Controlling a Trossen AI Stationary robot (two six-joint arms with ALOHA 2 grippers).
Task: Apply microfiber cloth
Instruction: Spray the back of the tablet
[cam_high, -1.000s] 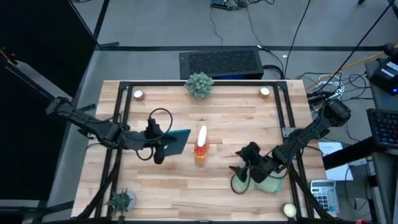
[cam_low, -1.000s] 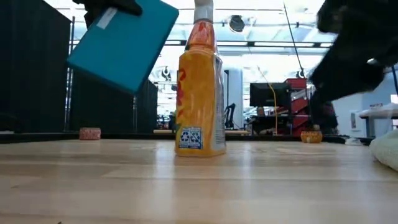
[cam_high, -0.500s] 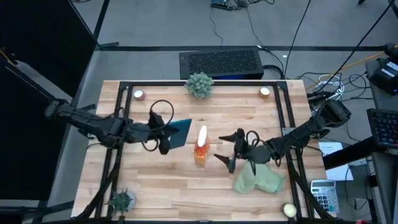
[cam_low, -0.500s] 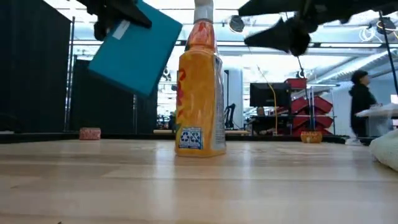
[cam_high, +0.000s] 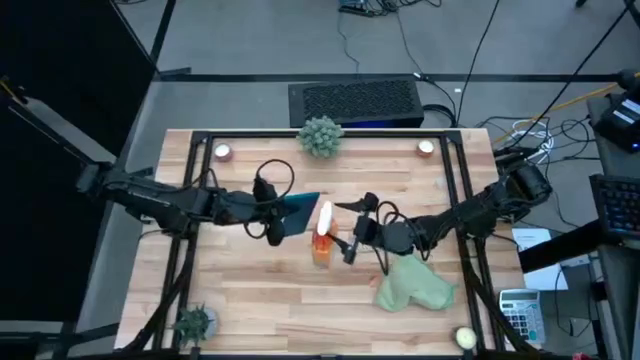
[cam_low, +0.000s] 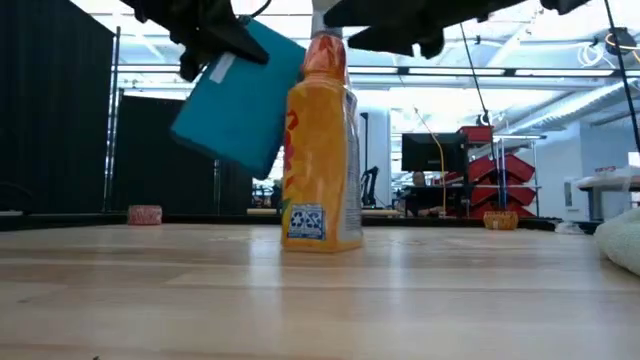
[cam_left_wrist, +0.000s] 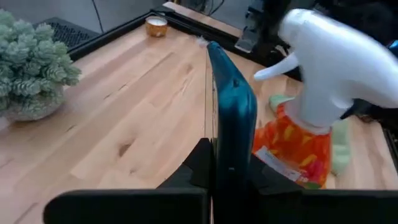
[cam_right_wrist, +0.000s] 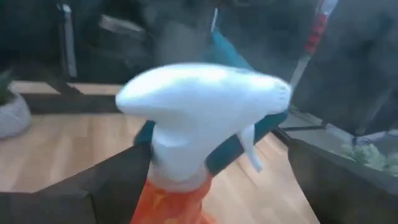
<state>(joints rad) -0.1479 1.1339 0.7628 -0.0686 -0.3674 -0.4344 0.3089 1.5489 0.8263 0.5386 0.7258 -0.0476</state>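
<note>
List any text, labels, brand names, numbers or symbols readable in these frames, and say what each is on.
Recycling symbol, on a small blue-and-white sticker low on the orange spray bottle; the print beside it is too small to read.
Red marks on the bottle's side at its left edge: cut off, unreadable.
Teal tablet held by the left gripper: pale label, no legible text.
Nothing else readable.

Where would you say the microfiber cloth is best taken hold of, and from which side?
Probably from straight above, at a raised fold. The microfiber cloth lies rumpled and flat on the table, so there is no edge to slide under. The right tool, open by the spray bottle, is the nearer one; the left tool holds the tablet.
</note>
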